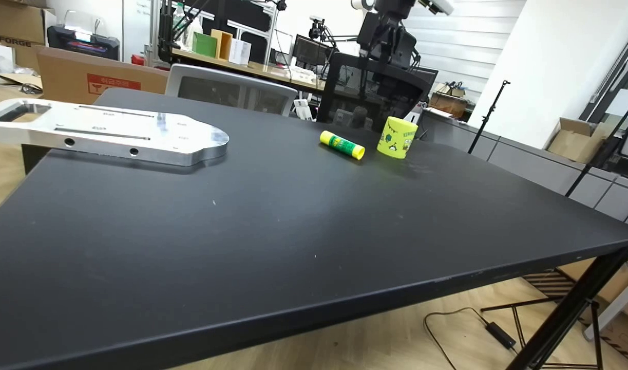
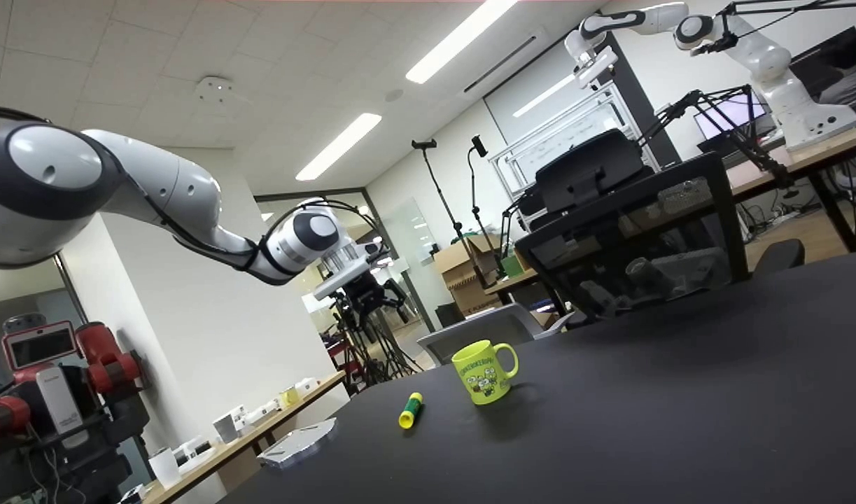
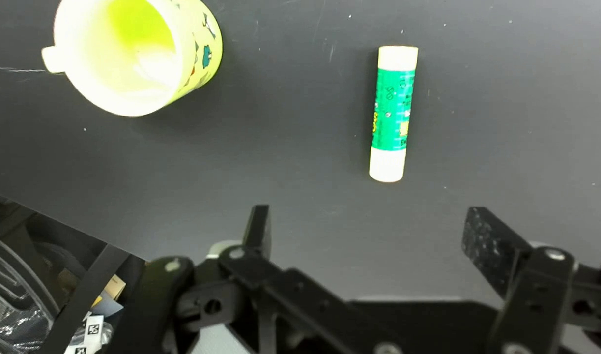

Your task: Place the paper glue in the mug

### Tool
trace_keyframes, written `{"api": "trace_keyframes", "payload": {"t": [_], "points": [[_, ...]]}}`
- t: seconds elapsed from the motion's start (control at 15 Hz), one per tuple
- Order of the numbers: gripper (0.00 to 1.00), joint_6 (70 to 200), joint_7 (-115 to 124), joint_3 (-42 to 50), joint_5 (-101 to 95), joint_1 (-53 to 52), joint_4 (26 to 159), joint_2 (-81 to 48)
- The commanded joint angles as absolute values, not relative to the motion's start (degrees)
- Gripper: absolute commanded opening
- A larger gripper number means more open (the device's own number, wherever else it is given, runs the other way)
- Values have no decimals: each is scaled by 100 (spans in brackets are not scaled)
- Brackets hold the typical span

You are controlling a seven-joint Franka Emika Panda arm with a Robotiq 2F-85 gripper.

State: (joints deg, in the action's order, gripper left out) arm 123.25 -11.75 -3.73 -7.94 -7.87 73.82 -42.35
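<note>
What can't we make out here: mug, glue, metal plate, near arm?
Mug: hides its own handle in an exterior view; cut by the top edge in the wrist view.
Paper glue: print too small to read in both exterior views.
Metal plate: cut by the left edge in an exterior view.
Near arm: cut by the left edge in an exterior view.

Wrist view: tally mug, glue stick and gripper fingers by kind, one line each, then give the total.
Mug: 1
Glue stick: 1
Gripper fingers: 2
Total: 4
</note>
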Motion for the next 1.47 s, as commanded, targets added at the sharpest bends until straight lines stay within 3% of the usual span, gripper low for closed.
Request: {"api": "trace_keyframes", "payload": {"t": [0.0,1.07,1.13,1.2,1.4], "points": [[100,12102,-1224,-460,-666,-728,6905,-4764],[100,12568,-1217,-591,-626,-801,7283,-5439],[75,12582,-1207,-575,-646,-812,7299,-5455],[74,12595,-1204,-571,-652,-813,7315,-5464],[53,12627,-1184,-562,-654,-811,7361,-5491]]}}
